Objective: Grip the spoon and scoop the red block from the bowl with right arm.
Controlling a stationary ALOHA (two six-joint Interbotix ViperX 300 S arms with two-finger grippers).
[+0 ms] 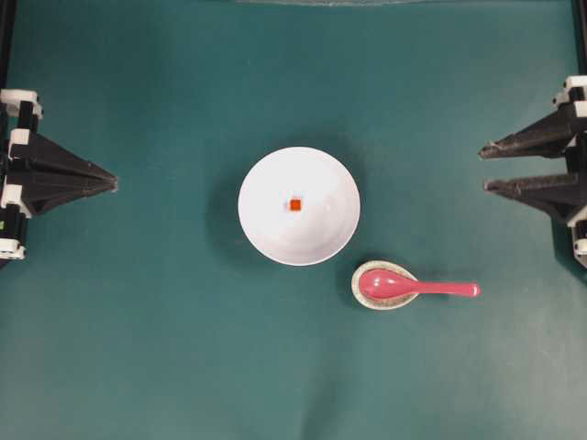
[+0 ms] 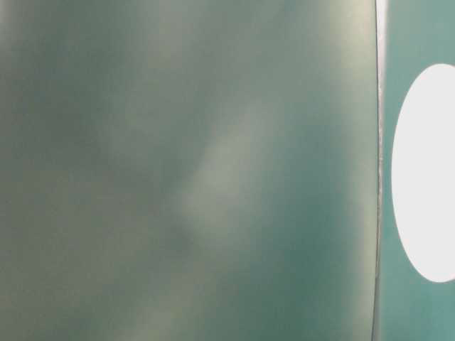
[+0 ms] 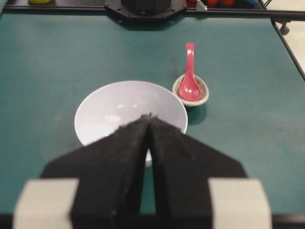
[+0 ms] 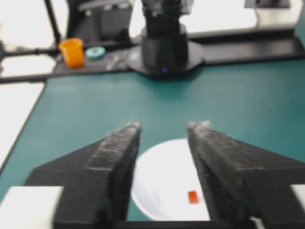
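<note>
The white bowl sits mid-table with the tiny red block inside it. The pink-red spoon lies just right of and below the bowl, its scoop resting in a small speckled rest, handle pointing right. My right gripper hovers at the right edge, open and empty, well clear of the spoon. In the right wrist view the block shows in the bowl between the spread fingers. My left gripper stays at the left edge, shut, pointing at the bowl; the spoon lies beyond.
The green table mat spreads around the bowl. The opposite arm's base, an orange cup and a tape roll stand at the far table edge in the right wrist view. The table-level view is blurred, showing only the bowl's white edge.
</note>
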